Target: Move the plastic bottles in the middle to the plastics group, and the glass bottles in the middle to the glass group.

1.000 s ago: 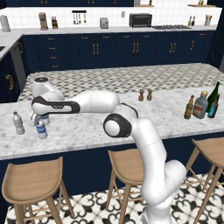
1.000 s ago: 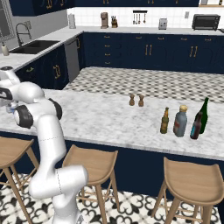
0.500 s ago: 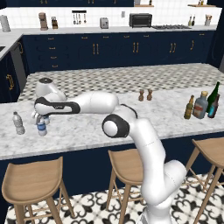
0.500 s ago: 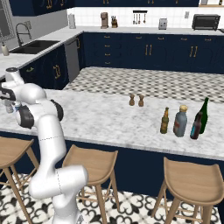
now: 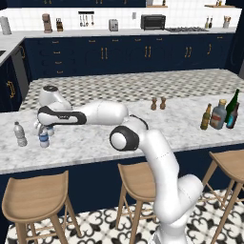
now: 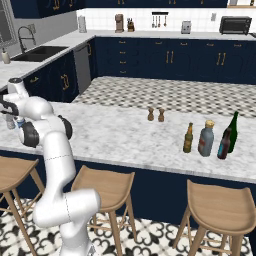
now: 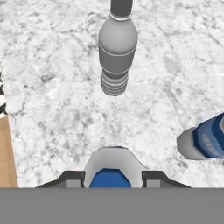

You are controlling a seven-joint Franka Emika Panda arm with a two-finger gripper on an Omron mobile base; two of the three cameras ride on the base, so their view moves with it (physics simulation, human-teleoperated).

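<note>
item: my gripper, jaws clenched on the blue-label water bottle, its base on the marble counter at the far left end. item: plain greyish bottle, left of my hand, apart. item: second blue-label bottle, just beside the held one. item: olive-brown bottle, squat grey-blue bottle, tall green wine bottle, dark brown bottle, clustered at the right end. item: two brown shakers, mid-counter, far side.
</note>
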